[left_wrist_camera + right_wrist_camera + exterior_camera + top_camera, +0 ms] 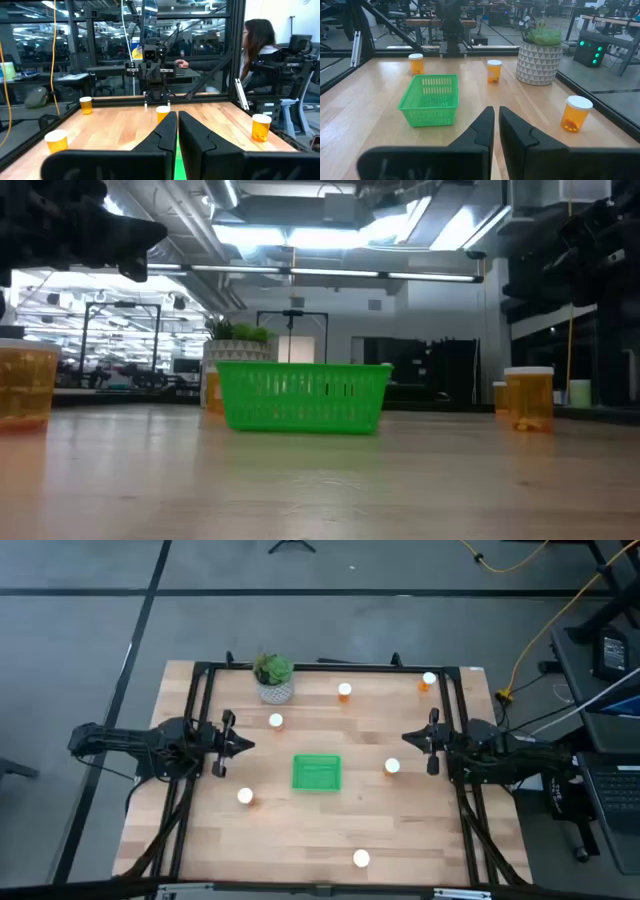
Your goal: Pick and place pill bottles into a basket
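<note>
Several pill bottles, orange with white caps, stand scattered on the wooden table around the green basket (316, 773). One bottle (392, 766) is just right of the basket, another (245, 796) at its front left, and one (276, 721) at its back left. My left gripper (247, 745) hovers shut and empty at the left of the basket. At the basket's right, my right gripper (406, 739) is also shut, with nothing in it. The right wrist view shows the basket (430, 98) empty, past shut fingers (482, 125). In the left wrist view the shut fingers (197, 135) point across at a bottle (162, 113).
A potted plant (273, 677) in a white patterned pot stands at the back left. More bottles stand at the back (344, 691), the back right (427, 681) and near the front edge (361, 859). A black frame (200, 690) borders the table. A person (260, 45) sits beyond the table.
</note>
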